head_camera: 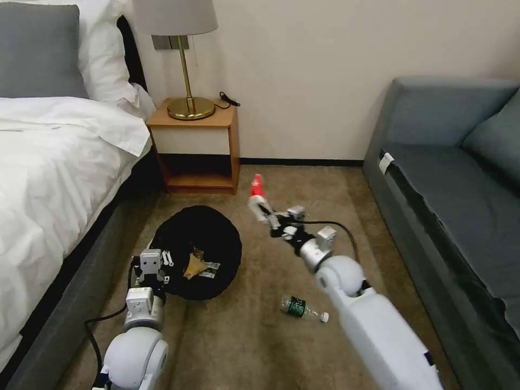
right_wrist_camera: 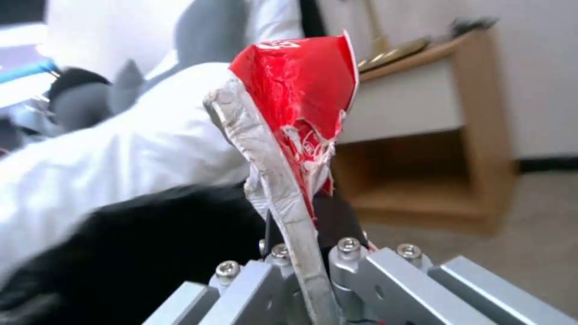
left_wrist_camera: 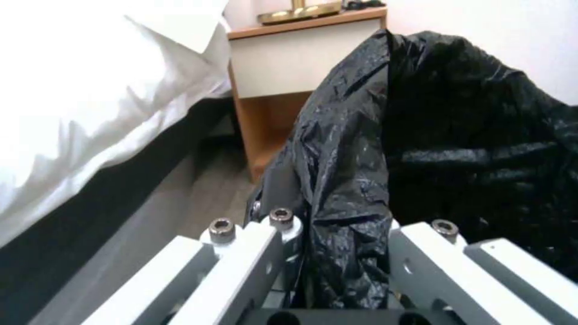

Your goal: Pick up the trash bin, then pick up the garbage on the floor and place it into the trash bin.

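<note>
The trash bin [head_camera: 216, 238], lined with a crinkled black bag [left_wrist_camera: 433, 135], is tilted with its mouth toward me beside the bed. My left gripper [head_camera: 162, 261] [left_wrist_camera: 343, 239] is shut on its near rim, with bag plastic pinched between the jaws. Tan and gold-brown garbage [head_camera: 194, 265] lies inside the bin. My right gripper [head_camera: 268, 215] [right_wrist_camera: 307, 253] hangs just right of the bin, above the floor [head_camera: 254, 336]. It is shut on a red-and-white crumpled wrapper [head_camera: 256, 187] [right_wrist_camera: 301, 90] that sticks up from its fingers. A small clear bottle with a green label [head_camera: 300, 307] lies on the carpet near my right forearm.
A bed with white linen [head_camera: 54, 179] runs along the left. A wooden nightstand [head_camera: 197, 146] with a brass lamp [head_camera: 189, 105] stands behind the bin. A grey sofa [head_camera: 449, 195] lines the right side. Open carpet lies between bed and sofa.
</note>
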Robot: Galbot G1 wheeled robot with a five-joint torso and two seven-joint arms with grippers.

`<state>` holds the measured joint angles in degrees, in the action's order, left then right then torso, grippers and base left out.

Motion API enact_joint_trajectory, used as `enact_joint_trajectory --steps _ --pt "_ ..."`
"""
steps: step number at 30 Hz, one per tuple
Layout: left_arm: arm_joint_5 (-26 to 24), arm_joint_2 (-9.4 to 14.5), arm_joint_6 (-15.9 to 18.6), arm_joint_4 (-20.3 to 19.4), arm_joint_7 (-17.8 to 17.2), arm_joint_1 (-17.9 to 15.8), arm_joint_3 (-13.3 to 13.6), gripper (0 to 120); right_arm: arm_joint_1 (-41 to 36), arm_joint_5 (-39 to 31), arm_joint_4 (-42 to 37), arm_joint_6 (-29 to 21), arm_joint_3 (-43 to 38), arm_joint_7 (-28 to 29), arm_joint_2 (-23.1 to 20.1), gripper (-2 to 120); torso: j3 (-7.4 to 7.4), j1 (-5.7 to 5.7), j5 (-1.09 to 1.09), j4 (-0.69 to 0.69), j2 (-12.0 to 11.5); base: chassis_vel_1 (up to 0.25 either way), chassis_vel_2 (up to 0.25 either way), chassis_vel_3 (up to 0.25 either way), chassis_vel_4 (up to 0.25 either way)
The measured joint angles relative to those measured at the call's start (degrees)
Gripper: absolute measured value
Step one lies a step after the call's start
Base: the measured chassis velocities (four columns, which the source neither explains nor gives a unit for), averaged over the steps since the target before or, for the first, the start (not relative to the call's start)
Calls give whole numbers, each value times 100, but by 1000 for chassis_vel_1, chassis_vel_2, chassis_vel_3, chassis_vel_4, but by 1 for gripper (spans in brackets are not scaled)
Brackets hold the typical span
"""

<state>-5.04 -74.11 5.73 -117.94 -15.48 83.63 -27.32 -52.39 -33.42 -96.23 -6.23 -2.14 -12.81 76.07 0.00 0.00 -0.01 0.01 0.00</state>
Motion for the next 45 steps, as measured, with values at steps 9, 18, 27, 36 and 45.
enact_joint_trajectory --steps 9,18,27,36,45 --pt "-2 -5 -31 -50 1 -16 81 4 -374 318 245 90 507 49 410 0 0 0 0 -1 0 0 0 0 0" --pt "10 -59 -50 -146 -20 16 223 4 -391 1120 742 127 862 773 545 6 0 0 1 -1 0 0 0 0 0" --pt "71 -81 -139 -116 -22 69 269 4 -472 1670 625 -19 925 1226 531 40 0 0 1 -1 0 0 0 0 0" --pt "84 -67 -206 -83 -16 163 263 4 -625 1877 418 -47 828 1296 430 71 0 0 2 -1 0 0 0 0 0" --pt "108 -65 -240 -73 -8 181 227 4 -806 1978 131 -46 662 1317 419 99 0 0 2 -1 0 0 0 0 0"
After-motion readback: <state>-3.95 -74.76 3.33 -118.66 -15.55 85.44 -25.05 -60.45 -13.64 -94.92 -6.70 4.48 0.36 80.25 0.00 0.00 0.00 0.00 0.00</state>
